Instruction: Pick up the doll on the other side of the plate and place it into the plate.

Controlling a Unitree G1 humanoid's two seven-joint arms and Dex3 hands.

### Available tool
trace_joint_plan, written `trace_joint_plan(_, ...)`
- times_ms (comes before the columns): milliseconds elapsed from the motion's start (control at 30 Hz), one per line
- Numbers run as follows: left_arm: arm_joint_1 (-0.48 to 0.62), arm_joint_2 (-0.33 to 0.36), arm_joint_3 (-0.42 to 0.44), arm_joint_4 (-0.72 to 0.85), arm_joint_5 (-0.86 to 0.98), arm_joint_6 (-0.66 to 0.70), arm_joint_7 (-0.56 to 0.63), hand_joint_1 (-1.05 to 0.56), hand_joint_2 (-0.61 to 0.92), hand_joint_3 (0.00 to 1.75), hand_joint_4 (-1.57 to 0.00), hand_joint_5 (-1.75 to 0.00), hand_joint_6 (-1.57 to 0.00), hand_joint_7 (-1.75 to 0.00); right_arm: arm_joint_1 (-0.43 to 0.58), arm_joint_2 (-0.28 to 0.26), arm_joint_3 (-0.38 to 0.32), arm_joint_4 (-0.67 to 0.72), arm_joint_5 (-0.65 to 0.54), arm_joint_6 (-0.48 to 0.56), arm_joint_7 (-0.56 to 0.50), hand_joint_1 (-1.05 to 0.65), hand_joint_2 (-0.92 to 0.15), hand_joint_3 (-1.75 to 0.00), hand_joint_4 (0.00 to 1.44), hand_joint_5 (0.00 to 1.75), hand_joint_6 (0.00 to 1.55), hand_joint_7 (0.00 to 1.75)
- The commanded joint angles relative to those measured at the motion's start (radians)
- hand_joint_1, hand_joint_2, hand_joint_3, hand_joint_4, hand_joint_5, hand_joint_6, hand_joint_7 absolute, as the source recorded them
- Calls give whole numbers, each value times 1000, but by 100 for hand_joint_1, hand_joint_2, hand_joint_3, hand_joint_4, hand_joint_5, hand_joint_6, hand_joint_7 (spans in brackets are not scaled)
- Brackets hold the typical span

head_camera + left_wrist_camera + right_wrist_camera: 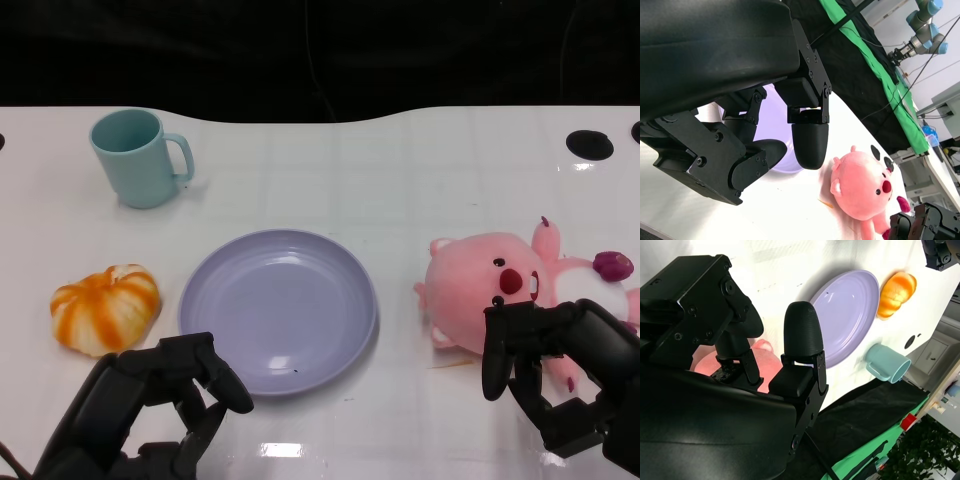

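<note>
The pink doll [490, 285] is located on the white desk [400, 180] to the right of the lavender plate [278, 310], lying on its back and apart from the plate's rim. The plate is seen to hold nothing, so the placing step is judged not yet done.

The right hand [560, 375] is positioned over the near side of the doll, fingers nearly closed and curved downward. No part of the doll is enclosed; the hand holds nothing. In the right wrist view the doll's pink body [762, 352] is seen behind the nearly closed fingers [802, 330]: the fingers are not yet set wide enough for the soft body to be straddled before closing.

The left hand [160, 405] is placed at the near-left of the plate, fingers loosely curled in, with nothing gripped. It is judged to be parked there, out of the path from doll to plate.

An orange pumpkin toy [105, 308] lies left of the plate, and a teal mug [138, 157] stands beyond the plate to its left. Neither lies between the doll and the plate.

The next move is judged to require opening the right hand, lowering it and closing around the doll. A plush body compresses, so a shallow grip could slip.
</note>
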Motion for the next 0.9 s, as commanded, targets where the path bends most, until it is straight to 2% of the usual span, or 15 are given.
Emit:
trace_joint_plan(33, 5, 11, 12, -4, -6, -5, 0, -3, 51, 111, -78, -153, -85, -112, 6, -14, -4, -14, 4, 7, 2, 21, -36, -138, 85, 174, 80, 145)
trace_joint_plan(733, -4, 21, 25, 6, -38, 4, -11, -5, 55, 106, -76, -154, -84, -113, -12, -8, -4, 3, 14, 13, 3, 15, -36, -139, 83, 175, 78, 147)
trace_joint_plan(900, -4, 24, 27, 6, -36, 5, -11, -6, 55, 106, -76, -155, -84, -113, -13, 0, -8, 10, 18, -5, -7, 16, -36, -137, 82, 172, 78, 142)
